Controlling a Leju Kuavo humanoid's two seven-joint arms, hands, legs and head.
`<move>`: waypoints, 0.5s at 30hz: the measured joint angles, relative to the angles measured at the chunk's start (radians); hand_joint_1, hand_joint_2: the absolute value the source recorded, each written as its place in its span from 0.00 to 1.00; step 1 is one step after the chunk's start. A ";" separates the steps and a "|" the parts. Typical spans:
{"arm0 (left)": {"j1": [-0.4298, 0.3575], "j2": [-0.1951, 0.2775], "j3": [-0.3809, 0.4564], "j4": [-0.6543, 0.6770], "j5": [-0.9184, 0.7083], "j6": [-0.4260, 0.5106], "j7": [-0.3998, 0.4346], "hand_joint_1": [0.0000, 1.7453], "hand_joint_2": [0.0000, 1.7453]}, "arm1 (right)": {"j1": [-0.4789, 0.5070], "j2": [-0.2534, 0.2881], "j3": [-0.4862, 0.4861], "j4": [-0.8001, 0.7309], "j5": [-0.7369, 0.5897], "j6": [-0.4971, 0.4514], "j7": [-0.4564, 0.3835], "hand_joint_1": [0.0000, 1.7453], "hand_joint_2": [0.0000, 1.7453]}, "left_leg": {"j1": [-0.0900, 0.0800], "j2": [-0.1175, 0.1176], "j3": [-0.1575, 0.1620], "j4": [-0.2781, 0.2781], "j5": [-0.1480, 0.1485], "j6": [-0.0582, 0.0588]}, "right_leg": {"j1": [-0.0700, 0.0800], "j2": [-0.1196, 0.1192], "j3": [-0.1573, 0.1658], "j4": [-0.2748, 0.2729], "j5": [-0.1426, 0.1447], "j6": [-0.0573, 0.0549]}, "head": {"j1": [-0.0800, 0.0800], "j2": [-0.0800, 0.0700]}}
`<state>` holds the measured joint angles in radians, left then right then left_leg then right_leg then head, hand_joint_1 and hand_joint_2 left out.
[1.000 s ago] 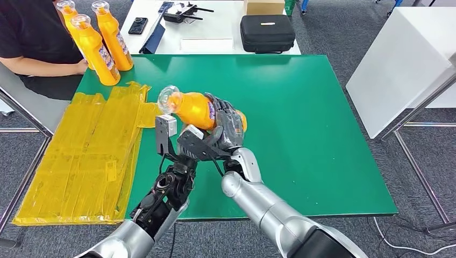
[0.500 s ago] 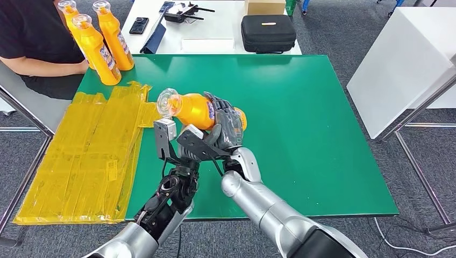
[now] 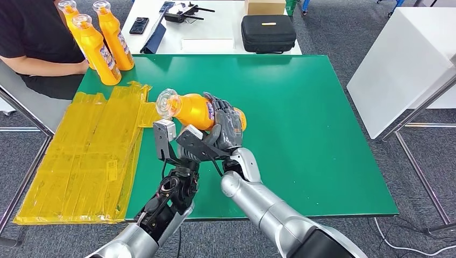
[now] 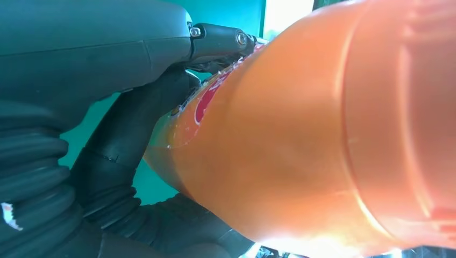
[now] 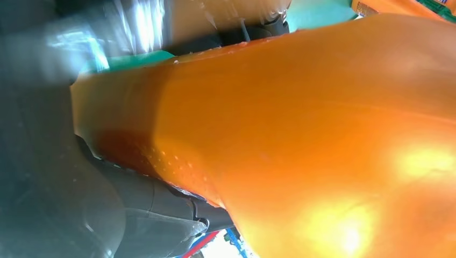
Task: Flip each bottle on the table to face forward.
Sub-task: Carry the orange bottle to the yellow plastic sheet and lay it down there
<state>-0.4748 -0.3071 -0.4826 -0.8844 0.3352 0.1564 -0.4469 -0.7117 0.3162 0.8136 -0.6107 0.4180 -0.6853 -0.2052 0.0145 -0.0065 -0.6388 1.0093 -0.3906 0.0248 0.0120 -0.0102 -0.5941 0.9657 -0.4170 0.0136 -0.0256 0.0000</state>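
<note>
An orange bottle (image 3: 193, 109) with a clear cap lies on its side in the air above the green table (image 3: 306, 123), cap toward the left. My right hand (image 3: 228, 126) grips its base end from above, fingers wrapped over it. Just under the bottle's middle, my left hand (image 3: 196, 144) reaches up. In the left wrist view the bottle (image 4: 322, 140) sits between the thumb and the darker fingers (image 4: 134, 140), which touch it. The right wrist view shows the bottle's orange body (image 5: 301, 140) close up. Three more orange bottles (image 3: 99, 51) stand upright at the table's far left corner.
Flat yellow plastic bags (image 3: 91, 156) cover the table's left side. A person in a black top (image 3: 32, 37) sits at the far left, beside the upright bottles. Behind stands a white table with a black case (image 3: 268, 31). A white box (image 3: 403, 59) is to the right.
My left arm has shifted slightly under the bottle. The bottle and right hand have barely moved.
</note>
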 joint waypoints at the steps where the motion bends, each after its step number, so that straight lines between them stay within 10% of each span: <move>1: 0.001 0.000 0.000 0.000 0.000 0.004 -0.004 1.00 1.00 | 0.000 0.000 0.001 0.000 -0.003 0.001 0.000 1.00 1.00 | 0.000 0.000 0.000 0.000 0.000 0.000 | 0.000 0.000 0.000 0.000 0.000 0.000 | 0.000 0.000; 4: 0.004 -0.002 0.000 -0.003 0.002 0.021 -0.019 1.00 1.00 | 0.000 0.001 0.005 0.000 -0.012 0.003 -0.001 1.00 1.00 | 0.000 0.000 0.000 0.000 0.000 0.000 | 0.000 0.000 0.000 0.000 0.000 0.000 | 0.000 0.000; 8: 0.013 -0.005 -0.001 -0.015 0.001 0.063 -0.047 0.07 1.00 | 0.001 0.003 0.013 0.000 -0.028 0.008 -0.002 1.00 1.00 | 0.000 0.000 0.000 0.000 0.000 0.000 | 0.000 0.000 0.000 0.000 0.000 0.000 | 0.000 0.000; 9: 0.016 -0.007 -0.001 -0.021 -0.002 0.079 -0.057 0.00 1.00 | 0.001 0.005 0.016 0.000 -0.034 0.010 -0.003 1.00 1.00 | 0.000 0.000 0.000 0.000 0.000 0.000 | 0.000 0.000 0.000 0.000 0.000 0.000 | 0.000 0.000; 15: 0.042 -0.009 0.003 -0.064 -0.047 0.202 -0.117 0.00 1.00 | 0.013 0.019 0.045 0.000 -0.084 0.023 -0.010 1.00 1.00 | 0.000 0.000 0.000 0.000 0.000 0.000 | 0.000 0.000 0.000 0.000 0.000 0.000 | 0.000 0.000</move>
<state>-0.4329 -0.3159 -0.4795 -0.9485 0.2879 0.3579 -0.5644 -0.6990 0.3349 0.8587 -0.6106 0.3339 -0.6622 -0.2154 0.0145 -0.0061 -0.6388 1.0093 -0.3907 0.0247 0.0121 -0.0102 -0.5945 0.9658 -0.4170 0.0135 -0.0258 0.0000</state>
